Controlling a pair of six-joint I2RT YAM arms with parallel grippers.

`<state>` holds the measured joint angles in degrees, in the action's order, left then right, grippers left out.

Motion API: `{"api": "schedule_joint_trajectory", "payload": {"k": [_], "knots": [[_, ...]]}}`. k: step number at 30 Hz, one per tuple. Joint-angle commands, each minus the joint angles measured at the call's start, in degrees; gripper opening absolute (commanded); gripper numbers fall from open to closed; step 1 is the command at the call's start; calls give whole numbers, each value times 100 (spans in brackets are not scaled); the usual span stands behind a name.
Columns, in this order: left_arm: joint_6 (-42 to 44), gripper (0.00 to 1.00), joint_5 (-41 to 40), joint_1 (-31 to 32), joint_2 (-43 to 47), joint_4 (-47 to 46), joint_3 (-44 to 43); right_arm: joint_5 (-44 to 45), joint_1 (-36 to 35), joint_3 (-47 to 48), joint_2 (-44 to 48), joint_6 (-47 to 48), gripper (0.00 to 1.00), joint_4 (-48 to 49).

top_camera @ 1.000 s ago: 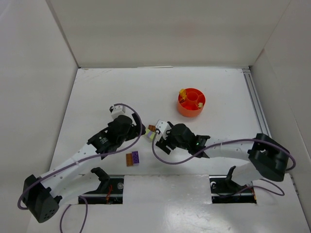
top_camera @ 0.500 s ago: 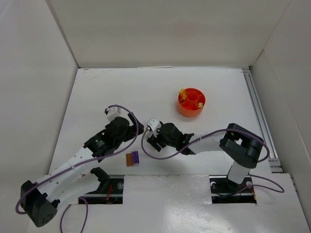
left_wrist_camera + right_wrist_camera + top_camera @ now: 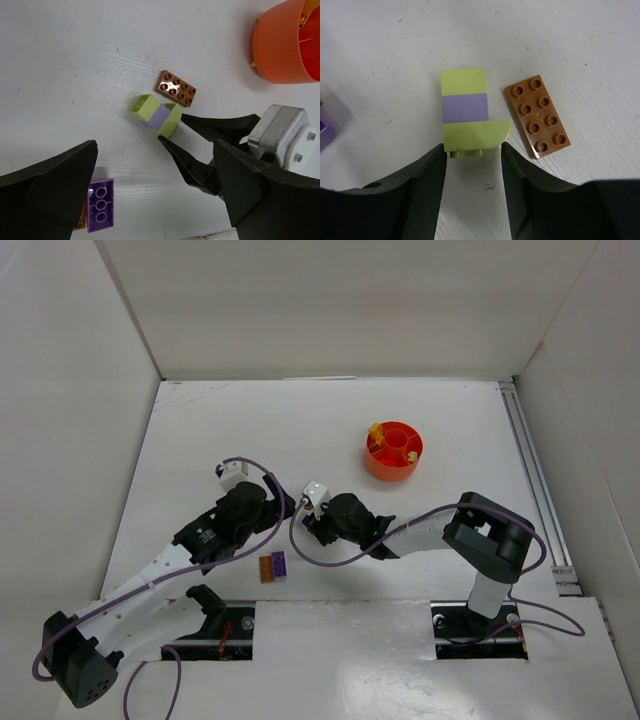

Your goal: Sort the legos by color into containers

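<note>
A lego stack of pale green, purple and pale green lies flat on the white table, with a brown-orange lego plate just to its right. My right gripper is open, its fingertips flanking the stack's near end and close to its corners. The left wrist view shows the same stack, the brown plate and the right gripper's black fingers. My left gripper hangs wide open above bare table, holding nothing. A purple lego lies by its left finger. The orange-red container holds yellow legos.
A purple and an orange brick lie side by side near the front edge, between the arm bases. White walls enclose the table on three sides. A metal rail runs along the right side.
My right arm has swung left and its jaws have narrowed around the end of the green and purple stack. The left arm shifted slightly and stays wide open.
</note>
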<state>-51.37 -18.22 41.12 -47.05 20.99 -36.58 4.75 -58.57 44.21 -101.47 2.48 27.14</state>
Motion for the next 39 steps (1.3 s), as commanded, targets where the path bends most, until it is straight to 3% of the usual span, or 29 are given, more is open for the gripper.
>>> {"api": "schedule_joint_trajectory", "payload": {"k": [1, 3, 9, 16, 20, 28, 32, 39], "knots": [[-30, 100, -50, -17, 55, 19, 81, 8, -15, 141, -31, -125, 51, 424], [-30, 100, 2, -17, 108, -33, 81, 8, -15, 141, -31, -125, 51, 424], [-83, 100, 55, -17, 222, -34, 195, -150, -15, 299, -223, -125, 67, 424], [-83, 100, 108, -17, 328, 19, 248, -282, -15, 474, -409, 147, 69, 424], [-83, 100, 108, -17, 328, 19, 248, -282, -15, 475, -400, 200, 51, 424], [-83, 100, 169, -17, 275, 19, 248, -493, -15, 413, -347, 587, 34, 600], [-83, 100, 222, -17, 327, 19, 248, -546, -15, 413, -251, 648, 30, 600], [215, 100, 652, -17, 328, -314, 300, -616, -15, -192, 996, 823, 26, 250]]}}
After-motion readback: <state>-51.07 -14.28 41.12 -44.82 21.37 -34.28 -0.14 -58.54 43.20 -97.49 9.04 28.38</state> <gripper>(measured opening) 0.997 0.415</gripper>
